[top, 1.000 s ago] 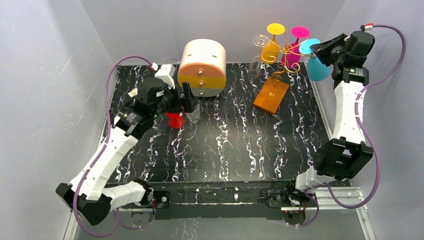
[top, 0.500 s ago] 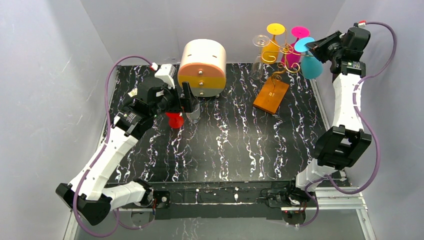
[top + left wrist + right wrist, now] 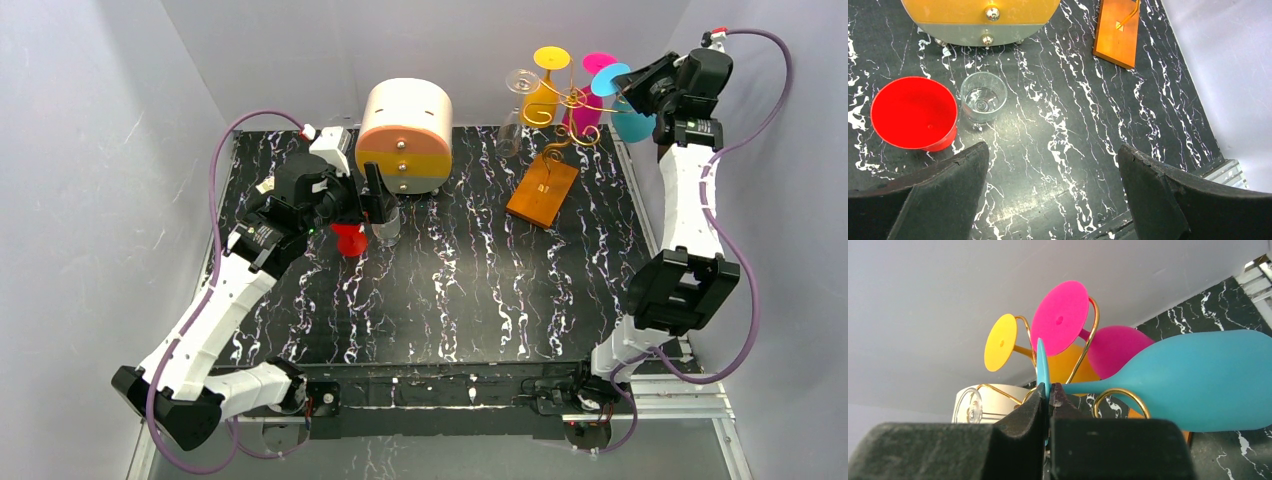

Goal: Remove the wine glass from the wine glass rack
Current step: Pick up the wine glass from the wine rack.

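Up high, the right jaws are clenched on the thin round foot of the blue wine glass (image 3: 1198,385), pinching the disc edge-on. From the jaws its stem runs down to the bowl, so the glass hangs upside down, somewhat tilted. Just beyond the jaws stands the wine glass rack (image 3: 543,190); one of its gold curls sits right beside the blue stem, though whether the two touch cannot be told. Farther behind the jaws a pink glass (image 3: 1060,317) and a yellow glass (image 3: 1000,342) hang in the scroll arms with their feet upward, and a clear glass (image 3: 968,410) hangs to the left of them.

The left jaws are released, spread wide and holding nothing above the bench (image 3: 470,290). Ahead of them and to the left stand a red cup (image 3: 914,112) and a small clear tumbler (image 3: 983,96), close beside each other. Beyond those is the round drawer box (image 3: 980,15). The rack's wooden base lies well ahead to the right.
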{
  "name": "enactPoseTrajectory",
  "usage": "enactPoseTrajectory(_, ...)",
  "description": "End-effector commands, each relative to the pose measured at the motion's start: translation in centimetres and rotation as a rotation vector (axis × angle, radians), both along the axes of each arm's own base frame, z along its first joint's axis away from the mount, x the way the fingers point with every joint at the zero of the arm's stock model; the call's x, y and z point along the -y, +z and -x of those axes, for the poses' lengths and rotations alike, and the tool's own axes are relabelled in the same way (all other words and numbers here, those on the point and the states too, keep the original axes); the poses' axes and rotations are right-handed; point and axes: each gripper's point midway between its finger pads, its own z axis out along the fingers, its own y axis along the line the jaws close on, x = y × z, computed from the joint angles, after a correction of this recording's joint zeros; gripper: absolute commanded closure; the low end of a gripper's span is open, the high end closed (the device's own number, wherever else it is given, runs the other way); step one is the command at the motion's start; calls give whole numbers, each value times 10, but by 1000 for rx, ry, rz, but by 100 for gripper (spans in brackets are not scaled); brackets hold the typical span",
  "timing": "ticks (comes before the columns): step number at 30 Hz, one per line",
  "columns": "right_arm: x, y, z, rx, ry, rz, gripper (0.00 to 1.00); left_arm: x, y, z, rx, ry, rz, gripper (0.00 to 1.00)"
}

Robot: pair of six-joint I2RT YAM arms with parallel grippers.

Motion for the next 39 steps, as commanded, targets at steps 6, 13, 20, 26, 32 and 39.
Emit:
enactPoseTrajectory(6,5,57,3,202,-88,172,99,1,11,-2,26,-5,21,2)
enactPoseTrajectory(13,7,63,10,219,-126,243,99,0,18,0,42,-5,31,2)
enactPoseTrajectory(20,2,76,25,240,-121,215,99,-1,21,1,51,-5,34,2)
enactPoseTrajectory(26,-5,82,45,254,-108,173,99,-2,21,2,49,-6,30,2)
enactPoseTrajectory(32,-17,83,62,257,-57,158,99,2,22,6,48,-33,41,2)
enactPoseTrajectory(39,-32,83,85,256,23,190,99,0,26,9,55,-38,45,2)
